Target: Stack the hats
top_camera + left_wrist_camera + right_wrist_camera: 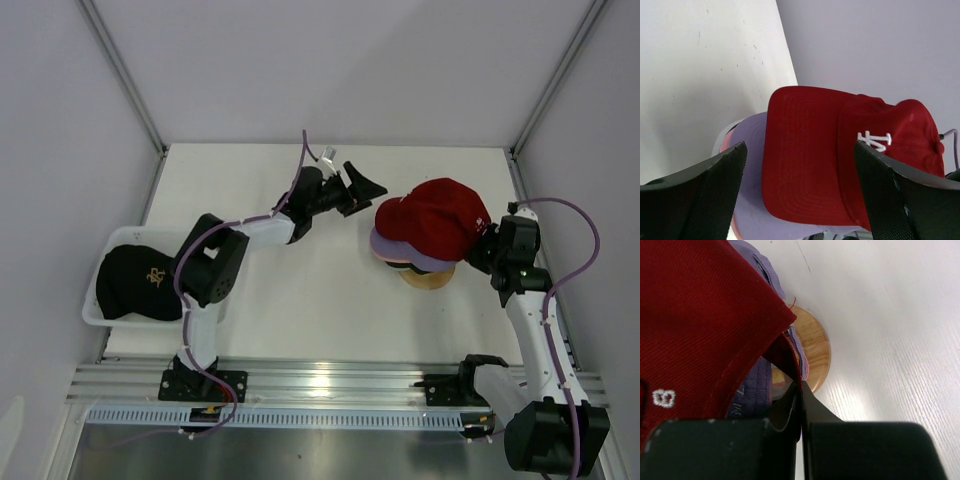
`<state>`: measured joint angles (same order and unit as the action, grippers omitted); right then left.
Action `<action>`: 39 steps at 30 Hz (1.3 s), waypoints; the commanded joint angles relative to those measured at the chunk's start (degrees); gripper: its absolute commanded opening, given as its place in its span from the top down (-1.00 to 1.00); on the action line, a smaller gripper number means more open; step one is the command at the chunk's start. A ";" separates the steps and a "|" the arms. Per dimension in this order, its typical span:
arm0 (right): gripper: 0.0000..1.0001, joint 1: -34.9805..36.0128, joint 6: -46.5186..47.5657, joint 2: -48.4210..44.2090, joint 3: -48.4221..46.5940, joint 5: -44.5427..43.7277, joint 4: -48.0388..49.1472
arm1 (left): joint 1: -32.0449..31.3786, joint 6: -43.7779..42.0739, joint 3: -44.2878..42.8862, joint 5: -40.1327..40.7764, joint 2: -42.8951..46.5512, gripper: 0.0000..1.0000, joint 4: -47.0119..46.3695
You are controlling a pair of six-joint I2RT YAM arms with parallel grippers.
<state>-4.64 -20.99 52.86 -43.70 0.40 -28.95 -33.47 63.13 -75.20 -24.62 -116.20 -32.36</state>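
A red cap (432, 215) sat on top of a stack, with a lavender cap (398, 252) directly beneath it, brims pointing left. The stack rested on a round wooden stand (428, 278) on the right half of the white table (320, 300). The left gripper (365, 197) hung just beside the red brim without touching it, jaws spread. The right gripper (484, 246) lay against the rear edge of the red cap, jaws together. A black cap (140, 285) with a pale logo lay in a white basket (94, 305) at the table's left edge.
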 commanded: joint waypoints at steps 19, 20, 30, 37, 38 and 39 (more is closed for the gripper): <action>0.95 -0.28 -0.63 1.63 -0.24 -3.65 -1.72 | -3.70 10.26 -2.51 -6.85 -2.54 0.98 -6.40; 0.94 -0.28 -0.63 1.37 -0.24 -4.00 -1.99 | -3.62 9.47 -2.06 -6.50 -1.67 0.99 -6.23; 0.83 -0.28 -0.54 0.31 -1.56 -5.41 -3.22 | -4.32 -5.48 10.24 3.09 12.31 0.99 3.88; 0.76 -0.28 -0.72 0.75 -3.05 -8.05 -4.27 | -5.37 -6.71 17.44 11.95 17.76 0.99 10.47; 0.76 -0.28 -0.72 1.01 -3.05 -8.22 -4.19 | -5.63 -6.71 18.06 13.18 17.94 0.99 10.74; 0.76 -0.28 -0.80 1.28 -2.88 -8.31 -4.01 | -5.81 -6.19 20.68 14.76 17.85 0.99 9.78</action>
<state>-4.84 -21.41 53.91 -44.73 -4.34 -31.07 -38.61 63.02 -59.57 -16.32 -99.72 -29.80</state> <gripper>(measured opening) 0.120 0.036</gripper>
